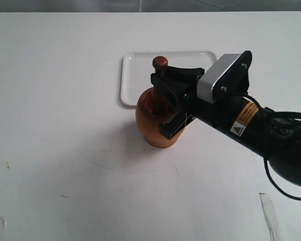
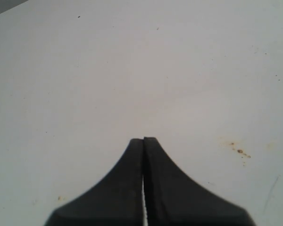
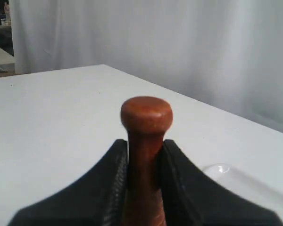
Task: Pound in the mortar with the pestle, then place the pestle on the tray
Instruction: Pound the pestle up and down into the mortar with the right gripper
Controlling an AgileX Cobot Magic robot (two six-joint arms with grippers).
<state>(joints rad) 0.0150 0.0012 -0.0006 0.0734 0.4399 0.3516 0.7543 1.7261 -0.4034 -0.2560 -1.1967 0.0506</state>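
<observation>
The orange-brown wooden mortar (image 1: 153, 125) stands upright on the white table, just in front of the glossy white tray (image 1: 133, 75). The dark reddish-brown pestle (image 1: 160, 64) stands in the mortar with its knob up, and my right gripper (image 1: 166, 93) is shut on its shaft just below the knob. In the right wrist view the pestle (image 3: 146, 115) rises between the black fingers (image 3: 114, 165) of the right gripper (image 3: 145, 146), and a corner of the tray (image 3: 221, 169) shows beside them. My left gripper (image 2: 144, 140) is shut with nothing in it, over bare table.
The table surface (image 1: 65, 125) spreads white to the left and front of the mortar, with a few small brown stains (image 2: 239, 150). A pale strip (image 1: 268, 211) lies near the front right edge. A grey curtain (image 3: 179, 42) hangs behind the table.
</observation>
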